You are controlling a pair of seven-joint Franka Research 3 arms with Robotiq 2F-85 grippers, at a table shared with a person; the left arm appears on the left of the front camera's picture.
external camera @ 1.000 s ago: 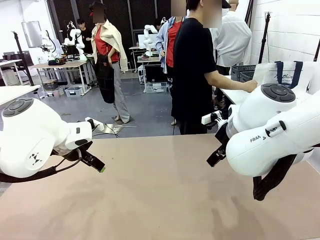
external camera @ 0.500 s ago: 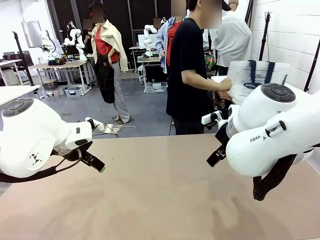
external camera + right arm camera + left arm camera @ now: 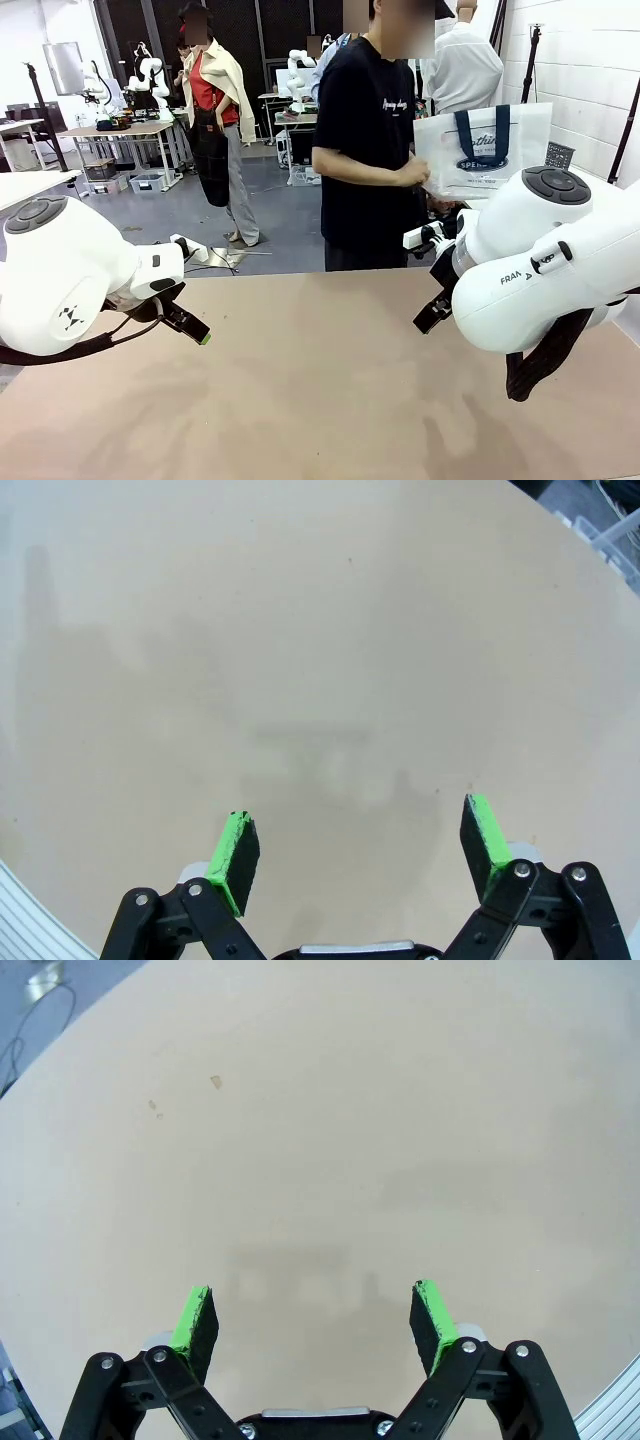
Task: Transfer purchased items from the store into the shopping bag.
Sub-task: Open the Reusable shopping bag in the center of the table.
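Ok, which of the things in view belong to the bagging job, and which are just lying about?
Job:
- shopping bag, held up by the person's hand
- left gripper and right gripper, both open over the table

Lying about:
- cluttered far table
- storage bins on the floor under it

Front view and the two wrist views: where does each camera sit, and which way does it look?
Front view: between the arms, looking across the table at a person holding the shopping bag; the left arm and right arm show.
Left wrist view: on the left wrist, looking down at the table past the open left gripper.
Right wrist view: likewise, past the open right gripper.
Shared: all three show the same tan table.
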